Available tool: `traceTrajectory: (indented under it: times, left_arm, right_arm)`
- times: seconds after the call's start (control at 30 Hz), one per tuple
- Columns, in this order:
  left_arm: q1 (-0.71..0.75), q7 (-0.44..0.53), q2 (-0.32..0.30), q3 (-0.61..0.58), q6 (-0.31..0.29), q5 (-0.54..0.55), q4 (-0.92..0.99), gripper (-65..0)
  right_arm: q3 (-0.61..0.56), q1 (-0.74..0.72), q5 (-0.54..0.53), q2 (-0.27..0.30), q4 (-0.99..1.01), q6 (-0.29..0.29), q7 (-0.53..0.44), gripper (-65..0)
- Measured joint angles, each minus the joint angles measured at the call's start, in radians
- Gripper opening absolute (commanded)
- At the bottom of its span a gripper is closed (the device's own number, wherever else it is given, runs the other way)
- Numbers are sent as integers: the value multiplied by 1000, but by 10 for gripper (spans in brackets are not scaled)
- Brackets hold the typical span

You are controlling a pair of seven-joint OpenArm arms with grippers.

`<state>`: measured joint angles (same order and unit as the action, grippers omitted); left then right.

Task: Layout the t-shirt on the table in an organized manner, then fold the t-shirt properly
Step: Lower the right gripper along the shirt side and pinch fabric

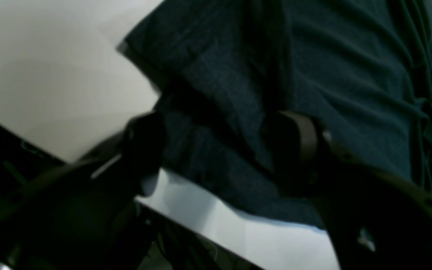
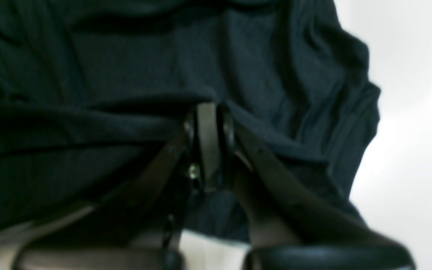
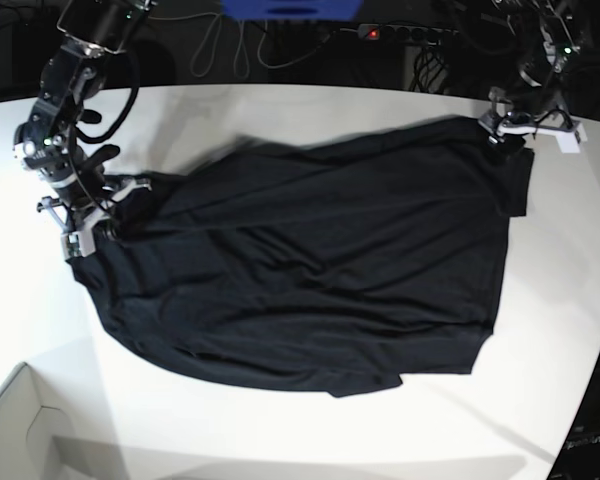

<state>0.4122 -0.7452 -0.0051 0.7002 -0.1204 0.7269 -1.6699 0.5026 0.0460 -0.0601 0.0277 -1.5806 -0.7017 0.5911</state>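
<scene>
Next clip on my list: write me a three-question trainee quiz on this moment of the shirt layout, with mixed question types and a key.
1. True or false: the right gripper is shut on the t-shirt.
2. How do the left gripper's jaws stand? A) wide apart over the fabric B) pressed together C) out of view
3. Fill in: the shirt lies spread on the white ____.

Key:
1. True; its fingers pinch a fold of cloth in the right wrist view.
2. A.
3. table.
</scene>
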Motion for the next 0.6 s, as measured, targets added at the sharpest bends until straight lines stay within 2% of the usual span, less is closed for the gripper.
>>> traceTrajectory:
  times: [0.03, 0.27, 0.47, 0.6]
  left_arm:
    - [-12, -17, 3, 19, 1, 1, 2, -217]
    - [-87, 21, -6, 107, -16, -43, 99, -217]
    - [-100, 35, -2, 103, -16, -49, 109, -217]
    - [-97, 43, 1, 81, -14, -53, 106, -217]
  right_arm:
    - [0, 2, 0, 0, 0, 0, 0, -650]
    - [-2, 34, 0, -8, -6, 2, -7, -650]
    - [-87, 66, -2, -6, -8, 2, -9, -650]
    - [-85, 71, 0, -5, -8, 3, -8, -650]
